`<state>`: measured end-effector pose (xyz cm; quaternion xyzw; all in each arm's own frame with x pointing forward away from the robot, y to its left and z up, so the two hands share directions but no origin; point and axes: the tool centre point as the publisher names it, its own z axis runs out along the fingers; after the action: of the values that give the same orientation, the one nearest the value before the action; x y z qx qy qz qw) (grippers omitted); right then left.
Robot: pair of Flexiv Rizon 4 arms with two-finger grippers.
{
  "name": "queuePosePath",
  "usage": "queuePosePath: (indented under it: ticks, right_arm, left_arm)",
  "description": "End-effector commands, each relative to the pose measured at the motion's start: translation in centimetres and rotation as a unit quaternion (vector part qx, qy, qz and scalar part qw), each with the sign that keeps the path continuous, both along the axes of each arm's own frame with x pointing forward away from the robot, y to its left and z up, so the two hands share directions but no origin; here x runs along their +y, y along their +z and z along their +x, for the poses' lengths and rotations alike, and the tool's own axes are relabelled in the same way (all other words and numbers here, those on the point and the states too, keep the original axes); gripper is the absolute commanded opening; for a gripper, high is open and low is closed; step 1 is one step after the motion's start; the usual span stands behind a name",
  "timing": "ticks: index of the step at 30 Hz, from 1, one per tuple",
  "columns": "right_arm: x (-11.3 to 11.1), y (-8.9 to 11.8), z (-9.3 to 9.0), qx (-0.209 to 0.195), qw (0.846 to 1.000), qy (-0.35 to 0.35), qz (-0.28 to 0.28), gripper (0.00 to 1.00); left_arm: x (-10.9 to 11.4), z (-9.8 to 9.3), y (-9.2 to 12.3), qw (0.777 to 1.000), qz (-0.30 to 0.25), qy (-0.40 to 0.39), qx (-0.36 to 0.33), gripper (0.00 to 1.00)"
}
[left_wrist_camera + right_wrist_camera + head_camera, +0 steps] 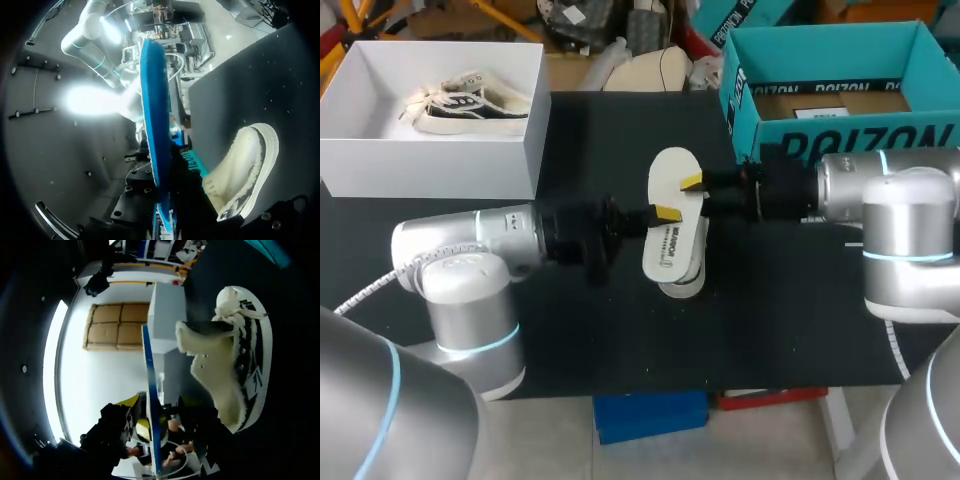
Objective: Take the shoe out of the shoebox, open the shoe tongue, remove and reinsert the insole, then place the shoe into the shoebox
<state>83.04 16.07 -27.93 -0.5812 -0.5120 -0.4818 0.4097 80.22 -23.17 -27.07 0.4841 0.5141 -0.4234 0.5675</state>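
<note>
A white insole with a blue underside hangs level over the middle of the black table. My left gripper is shut on its left edge; in the left wrist view the insole stands edge-on between that gripper's dark fingers. From the other side my right gripper straddles the insole, and its fingers stand apart from it, so that gripper is open. The cream shoe lies on the table directly under the insole, tongue folded out.
A white shoebox at the back left holds a second shoe. A teal shoebox stands open at the back right, just behind my right arm. Bare black table lies in front of the shoe.
</note>
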Motion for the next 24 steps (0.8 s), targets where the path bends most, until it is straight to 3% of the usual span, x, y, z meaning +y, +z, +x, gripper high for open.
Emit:
queuePosePath:
  ticks: [1,12,24]
  right_arm:
    - [-2.3,1.3,-2.3,0.0,0.998,-0.037,-0.054,1.0]
    - [-7.1,1.5,-6.3,0.003,0.981,-0.087,-0.173,1.0]
    - [-7.1,1.5,-6.3,0.003,0.981,-0.087,-0.173,1.0]
  left_arm:
    - [0.4,-0.9,0.9,0.995,0.093,-0.008,0.034,0.0]
    - [1.1,-4.3,-0.7,0.962,0.234,-0.063,0.124,0.0]
    - [1.3,-4.6,-0.9,0.96,0.224,-0.088,0.143,0.0]
